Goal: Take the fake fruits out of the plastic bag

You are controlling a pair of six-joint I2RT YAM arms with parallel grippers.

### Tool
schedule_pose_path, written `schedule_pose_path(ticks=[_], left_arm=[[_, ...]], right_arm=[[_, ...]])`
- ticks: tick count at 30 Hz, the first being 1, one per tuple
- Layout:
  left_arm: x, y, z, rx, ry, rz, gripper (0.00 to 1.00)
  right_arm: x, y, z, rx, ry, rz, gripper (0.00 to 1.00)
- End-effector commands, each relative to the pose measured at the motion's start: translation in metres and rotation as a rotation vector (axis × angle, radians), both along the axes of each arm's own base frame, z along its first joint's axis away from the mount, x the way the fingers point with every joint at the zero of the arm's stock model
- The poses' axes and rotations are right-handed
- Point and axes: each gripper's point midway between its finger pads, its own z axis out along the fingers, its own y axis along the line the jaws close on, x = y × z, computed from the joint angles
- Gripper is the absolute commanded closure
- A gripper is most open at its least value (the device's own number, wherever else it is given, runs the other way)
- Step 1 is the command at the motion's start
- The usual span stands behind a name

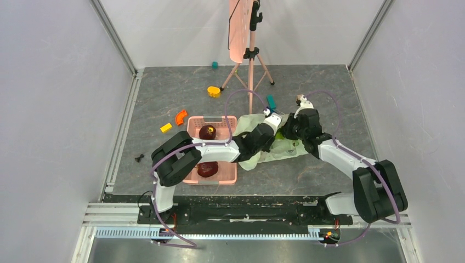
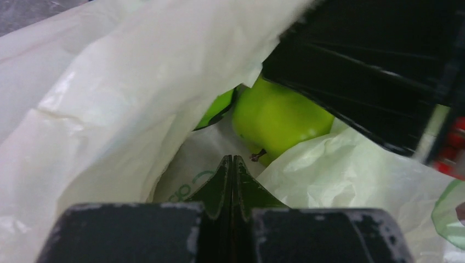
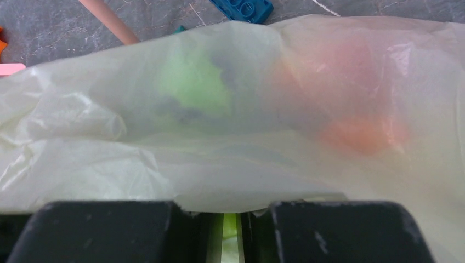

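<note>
**Green apple in reach, jaws shut**

The left gripper (image 2: 233,164) is pressed fully closed, nothing held, inside the plastic bag (image 2: 109,109). The green apple (image 2: 279,118) sits just beyond. Jaws should be opened wide first. The right gripper (image 3: 233,224) is buried under film, so its grip cannot be told.
</note>
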Motion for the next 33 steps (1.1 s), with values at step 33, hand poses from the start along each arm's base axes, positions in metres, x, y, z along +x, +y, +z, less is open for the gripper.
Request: schedule_pose_path(ticks=[33], left_arm=[[-0.129, -0.024, -0.005, -0.067, 0.029, -0.158, 0.98]], right_arm=[[0.052, 0.014, 0.051, 0.077, -0.182, -0.032, 0.77]])
